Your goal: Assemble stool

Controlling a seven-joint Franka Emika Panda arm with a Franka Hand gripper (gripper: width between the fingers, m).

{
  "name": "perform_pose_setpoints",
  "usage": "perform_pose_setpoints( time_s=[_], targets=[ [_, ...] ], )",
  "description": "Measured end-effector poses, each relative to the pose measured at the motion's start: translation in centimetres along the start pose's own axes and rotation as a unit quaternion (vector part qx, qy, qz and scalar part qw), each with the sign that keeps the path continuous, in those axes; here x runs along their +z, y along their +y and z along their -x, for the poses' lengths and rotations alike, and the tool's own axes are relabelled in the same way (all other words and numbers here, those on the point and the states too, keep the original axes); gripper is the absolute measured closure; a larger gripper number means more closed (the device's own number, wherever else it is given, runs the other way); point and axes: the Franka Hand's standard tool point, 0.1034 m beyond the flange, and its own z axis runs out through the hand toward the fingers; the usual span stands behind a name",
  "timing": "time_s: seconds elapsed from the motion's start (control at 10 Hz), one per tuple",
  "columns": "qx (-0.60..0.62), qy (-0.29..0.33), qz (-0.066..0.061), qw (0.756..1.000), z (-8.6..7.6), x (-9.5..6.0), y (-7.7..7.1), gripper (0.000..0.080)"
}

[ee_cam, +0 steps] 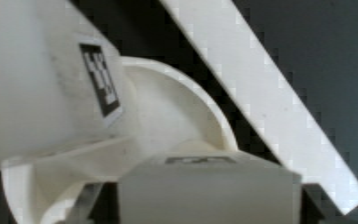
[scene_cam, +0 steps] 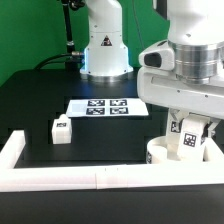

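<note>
My gripper (scene_cam: 187, 132) is at the exterior view's right, low over the round white seat (scene_cam: 160, 154), and is shut on a white leg (scene_cam: 186, 143) with a black-and-white tag. In the wrist view the held leg (ee_cam: 211, 190) fills the space between the dark fingers (ee_cam: 105, 196), with the gripper (ee_cam: 211, 205) closed round it. The seat's curved rim (ee_cam: 179, 95) lies just beyond it. A second tagged leg (ee_cam: 51, 90) stands close beside the held one, on or against the seat. A third leg (scene_cam: 62, 130) lies loose on the table at the left.
The marker board (scene_cam: 108, 106) lies flat mid-table. A long white border rail (scene_cam: 60, 178) runs along the front and up the left side; it also shows in the wrist view (ee_cam: 265, 80), close by the seat. The robot base (scene_cam: 104, 45) stands at the back.
</note>
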Motion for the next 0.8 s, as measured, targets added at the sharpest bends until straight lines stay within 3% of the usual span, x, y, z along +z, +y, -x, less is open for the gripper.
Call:
perform_pose_setpoints(
  time_s=[0.3, 0.4, 0.5, 0.6, 0.8],
  targets=[
    [0.152, 0.002, -0.004, 0.988, -0.1, -0.1, -0.2, 0.0463],
    [0.231, 0.01, -0.018, 0.973, -0.2, -0.2, -0.8, 0.0463],
    [0.31, 0.019, -0.052, 0.949, -0.3, -0.1, -1.7, 0.0463],
    [0.367, 0.022, -0.068, 0.927, -0.1, 0.0, -2.0, 0.0463],
    [0.492, 0.027, -0.118, 0.862, 0.0, 0.0, -2.7, 0.0463]
  ],
)
